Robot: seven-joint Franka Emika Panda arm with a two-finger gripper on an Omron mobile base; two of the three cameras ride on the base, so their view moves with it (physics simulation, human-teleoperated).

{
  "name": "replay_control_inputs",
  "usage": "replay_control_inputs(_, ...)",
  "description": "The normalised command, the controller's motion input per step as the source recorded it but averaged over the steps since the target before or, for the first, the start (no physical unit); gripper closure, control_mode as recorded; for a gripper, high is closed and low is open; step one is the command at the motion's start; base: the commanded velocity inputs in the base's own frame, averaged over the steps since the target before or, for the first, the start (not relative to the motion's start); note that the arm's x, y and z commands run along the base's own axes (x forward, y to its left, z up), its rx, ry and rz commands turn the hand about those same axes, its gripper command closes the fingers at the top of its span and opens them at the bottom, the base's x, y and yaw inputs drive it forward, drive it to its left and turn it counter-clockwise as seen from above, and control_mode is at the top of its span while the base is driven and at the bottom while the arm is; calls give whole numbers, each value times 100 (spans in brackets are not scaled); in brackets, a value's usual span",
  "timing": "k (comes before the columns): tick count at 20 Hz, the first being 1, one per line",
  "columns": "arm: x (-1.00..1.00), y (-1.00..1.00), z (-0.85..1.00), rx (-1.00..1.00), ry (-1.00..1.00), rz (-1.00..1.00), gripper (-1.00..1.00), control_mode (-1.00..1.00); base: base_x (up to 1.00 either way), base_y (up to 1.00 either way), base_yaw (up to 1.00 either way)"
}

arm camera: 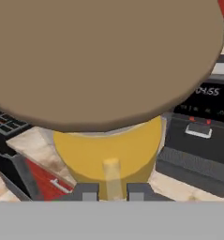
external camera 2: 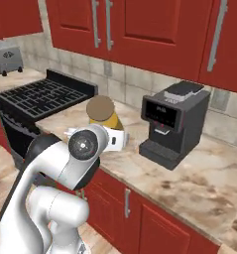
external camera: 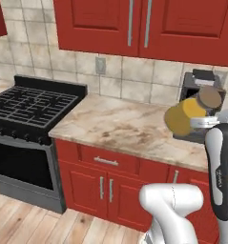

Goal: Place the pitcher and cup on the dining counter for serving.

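Yellow-filled glass pitcher (external camera: pixel 186 116) sits tilted, clamped in the gripper (arm camera: pixel 111 191) above the marble counter (external camera: pixel 120 126) (coffee machine (external camera 2: pixel 173 124) just beyond); likely risk: slipping or clipping it.

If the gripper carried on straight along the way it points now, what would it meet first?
The gripper already holds the pitcher, which would lead. Beyond it, judging by the hand view, the line seems to slant toward the marble counter by the coffee machine; depth is unclear.

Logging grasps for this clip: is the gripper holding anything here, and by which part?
Yes: the gripper holds the pitcher, lifted clear of the counter and tilted. The fingers close on its narrow part just below the brown lid.
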Motion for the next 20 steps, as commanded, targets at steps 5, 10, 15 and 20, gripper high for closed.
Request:
replay_control_inputs(5,0,0,0,0,0,0,100,100,-7,3,100)
replay_control_inputs(10,0,0,0,0,0,0,100,100,-2,18,100)
replay_control_inputs(15,0,0,0,0,0,0,100,100,1,37,95)
replay_control_inputs(20,0,0,0,0,0,0,100,100,34,64,78)
